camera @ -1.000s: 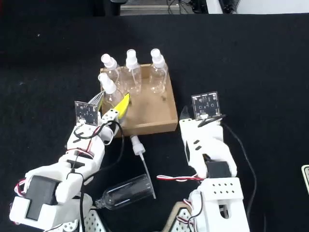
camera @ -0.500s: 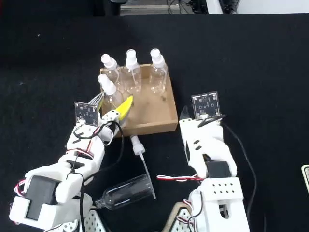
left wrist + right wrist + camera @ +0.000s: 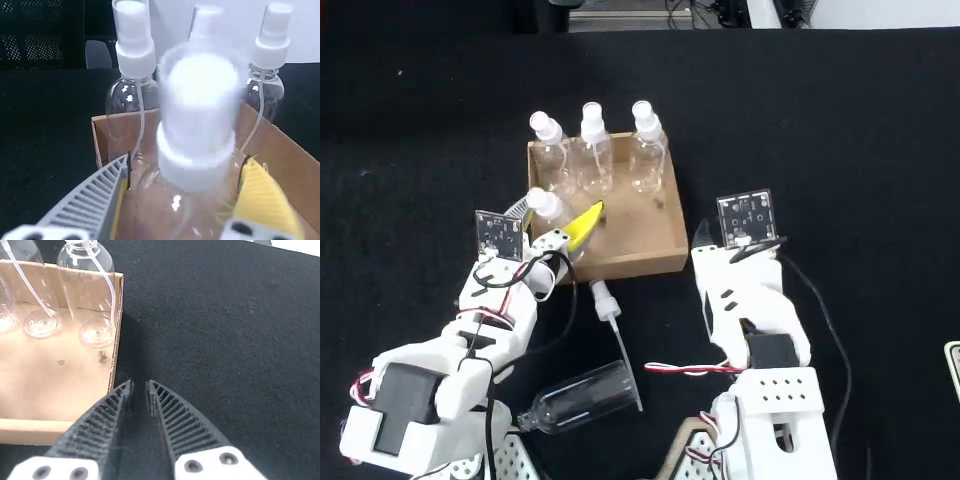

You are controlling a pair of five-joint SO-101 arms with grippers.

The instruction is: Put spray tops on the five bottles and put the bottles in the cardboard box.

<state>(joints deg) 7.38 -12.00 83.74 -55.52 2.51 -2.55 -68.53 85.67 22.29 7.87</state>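
The left pincer [image 3: 562, 215] has opened around its bottle [image 3: 197, 100].

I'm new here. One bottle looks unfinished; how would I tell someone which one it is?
Find the open brown cardboard box on the black table, then look toward the white arms' bases. There lies a clear plastic bottle. Unlike the white-topped bottles at the box, it lies on its side with a bare neck.
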